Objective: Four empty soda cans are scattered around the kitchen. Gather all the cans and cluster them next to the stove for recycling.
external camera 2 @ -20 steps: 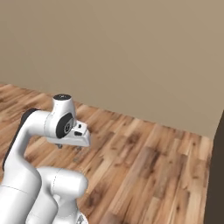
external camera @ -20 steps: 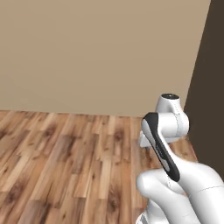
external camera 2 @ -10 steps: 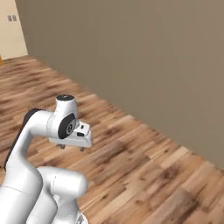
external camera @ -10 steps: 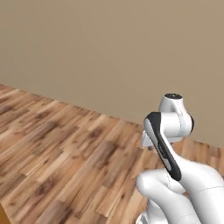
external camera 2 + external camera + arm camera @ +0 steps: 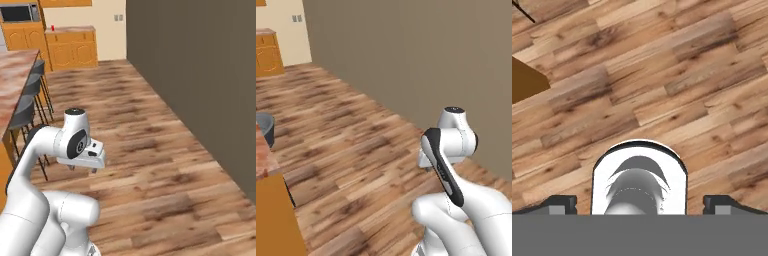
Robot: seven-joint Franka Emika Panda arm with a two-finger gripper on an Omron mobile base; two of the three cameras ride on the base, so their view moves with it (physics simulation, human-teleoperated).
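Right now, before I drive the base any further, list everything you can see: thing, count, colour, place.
Soda can: one, red, far back on the orange cabinet counter.
Microwave: one, black, upper left above the far cabinets.
Cabinets: orange wood, along the far cream wall.
Counter: one, reddish marble, along the left edge.
Stools: dark grey seats on thin black legs, tucked beside that counter; count unclear.
Wall: one, grey-brown, on the right.
Floor: brown planks, underfoot.
Gripper: one, dark fingertips, open, pointing down at the floor, holding nothing.
Arm: one, white, folded over the base.
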